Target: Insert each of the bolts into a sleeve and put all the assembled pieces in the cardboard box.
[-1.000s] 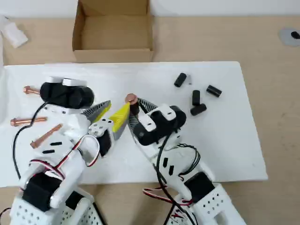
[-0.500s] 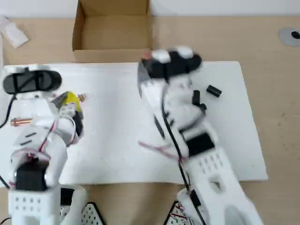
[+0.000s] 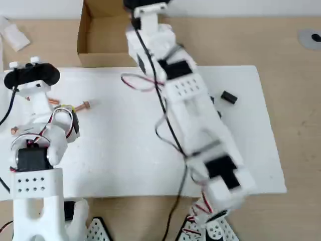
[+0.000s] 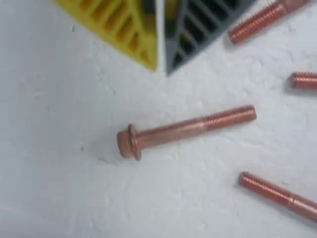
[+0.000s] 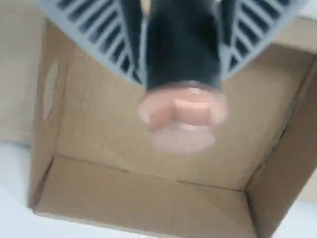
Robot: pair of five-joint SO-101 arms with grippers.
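White surface (image 3: 125,150) carries the work, with the cardboard box (image 3: 120,59) at its far edge. We log the right arm (image 3: 190,100) stretched across to the box. Its right pincer (image 5: 183,34) is clamped on a black sleeve (image 5: 183,54) with a copper bolt head (image 5: 181,116) showing, hanging over the box interior. The left pincer (image 4: 160,68) has its tips together, holding nothing, just above the loose bolts (image 4: 183,130) on the surface.

The table (image 3: 291,100) holds a cardboard box (image 3: 120,59) and white sheet (image 3: 125,150) bearing bolts (image 3: 84,105), a sleeve (image 3: 228,97).
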